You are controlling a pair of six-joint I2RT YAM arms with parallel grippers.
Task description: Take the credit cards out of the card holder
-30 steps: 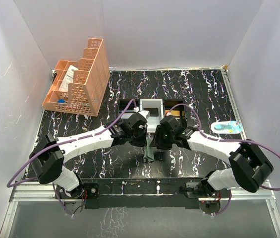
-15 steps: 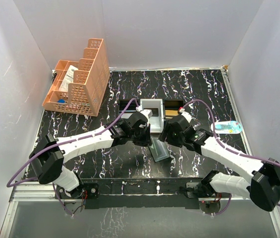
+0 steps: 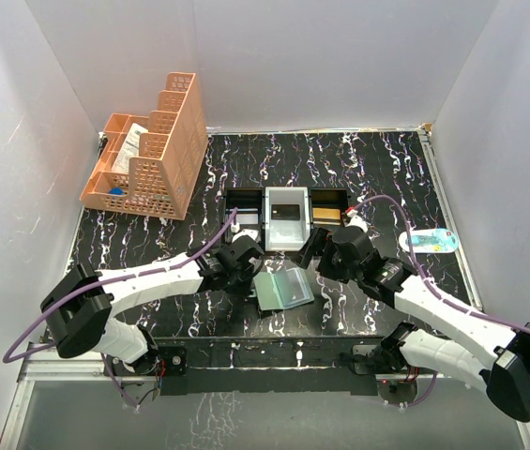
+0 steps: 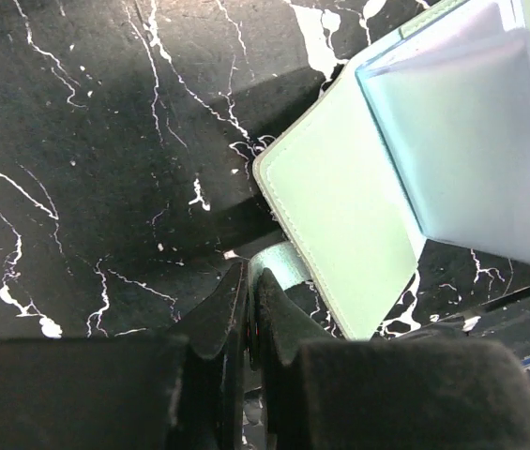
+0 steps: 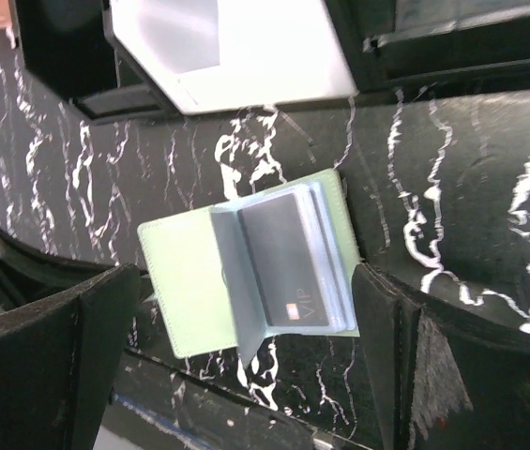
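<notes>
One card holder (image 3: 283,289), marbled table (image 3: 386,178), white walls (image 3: 321,66)

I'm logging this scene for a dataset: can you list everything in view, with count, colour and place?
grey-green bifold card holder: one, shiny pale blue-grey inside, lying open on the table in front of the tray.
dark card marked VIP: one showing, in the holder's top sleeve; any behind it cannot be told.
three-compartment tray: one, black and white, mid-table.
orange lattice organiser: one, far left corner.
small oval item: one, blue and white, right side.
black marbled table: one.
left gripper: shut on the holder's edge tab.
right gripper: open, above the holder.
</notes>
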